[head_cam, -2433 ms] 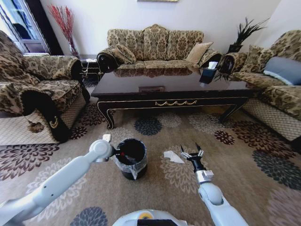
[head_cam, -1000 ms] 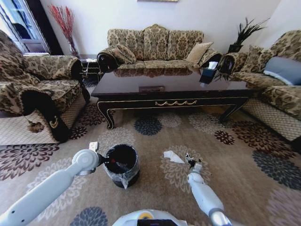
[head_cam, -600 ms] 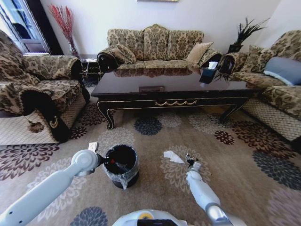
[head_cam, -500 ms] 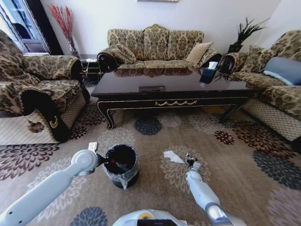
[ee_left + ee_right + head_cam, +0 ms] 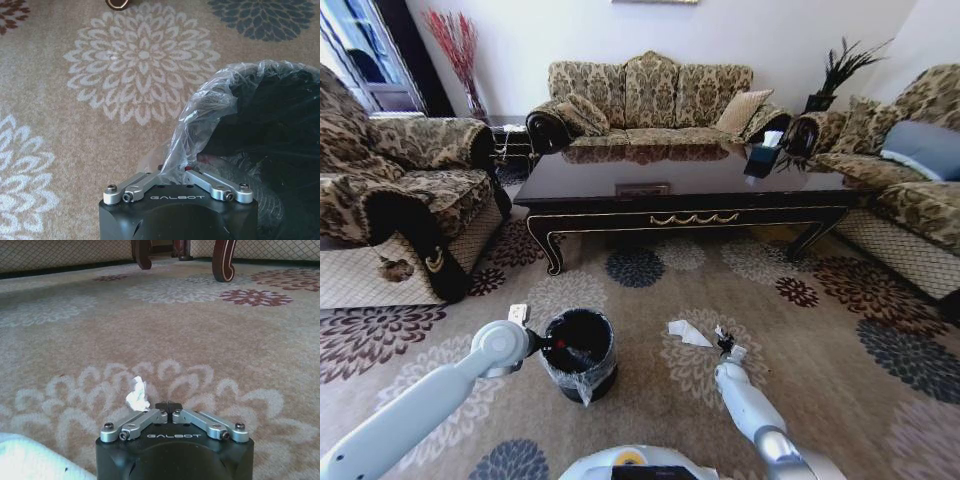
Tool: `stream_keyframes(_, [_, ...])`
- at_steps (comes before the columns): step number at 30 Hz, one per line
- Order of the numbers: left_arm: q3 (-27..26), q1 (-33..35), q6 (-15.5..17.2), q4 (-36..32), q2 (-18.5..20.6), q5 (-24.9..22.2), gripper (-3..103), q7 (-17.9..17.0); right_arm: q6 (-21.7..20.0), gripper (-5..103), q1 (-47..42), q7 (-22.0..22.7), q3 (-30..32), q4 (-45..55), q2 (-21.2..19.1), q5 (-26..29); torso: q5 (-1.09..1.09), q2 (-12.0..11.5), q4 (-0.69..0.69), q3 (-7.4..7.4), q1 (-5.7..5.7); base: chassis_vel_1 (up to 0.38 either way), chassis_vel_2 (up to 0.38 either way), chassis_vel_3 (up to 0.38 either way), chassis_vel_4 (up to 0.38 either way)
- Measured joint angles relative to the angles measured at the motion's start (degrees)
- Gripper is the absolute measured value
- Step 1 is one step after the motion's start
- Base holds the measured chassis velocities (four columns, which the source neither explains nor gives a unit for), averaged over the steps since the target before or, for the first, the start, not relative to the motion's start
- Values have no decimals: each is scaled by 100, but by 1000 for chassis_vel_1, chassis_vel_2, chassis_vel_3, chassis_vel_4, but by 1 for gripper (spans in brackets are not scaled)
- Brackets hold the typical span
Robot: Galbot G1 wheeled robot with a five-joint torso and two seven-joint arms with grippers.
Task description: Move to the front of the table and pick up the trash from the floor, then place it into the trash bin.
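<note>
Three sofas ring the table (image 5: 680,190) — floor (image 5: 650,300) of flowered carpet.

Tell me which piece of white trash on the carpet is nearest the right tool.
The small crumpled scrap just off the right tool; the larger flat white piece lies to its left, toward the bin.

desk (image 5: 690,180): dark wood, glossy, mirror-like top
floor (image 5: 650,300): matt woven carpet, short rough pile
bin (image 5: 578,352): black, lined with thin clear crinkled plastic bag (image 5: 200,125), pinched between left fingers (image 5: 172,172)
trash (image 5: 137,396): white crumpled paper, just beside right fingers (image 5: 169,406)
fingers: brushed metal links, matt black housing
</note>
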Motion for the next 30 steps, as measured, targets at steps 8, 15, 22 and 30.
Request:
stream_keyframes(8, [-12,33,0,-16,-18,12,0,-2,-13,0,-134,11,2,221,-9,28,0,0,0,0,0,0,0,0,0])
stream_keyframes(15, [-35,78,0,-48,-24,28,0,-5,-63,0,-241,37,6,496,-57,152,0,0,0,0,0,0,0,0,0])
stream_keyframes(22, [-40,72,0,-71,-28,37,0,-7,-132,0,-613,120,4,1213,-160,297,1,0,0,0,0,0,0,0,0])
stream_keyframes(30, [138,-84,0,-76,-148,80,0,-10,-334,0,-1363,314,-3,3028,-393,535,-1,0,1,0,0,0,0,0,0])
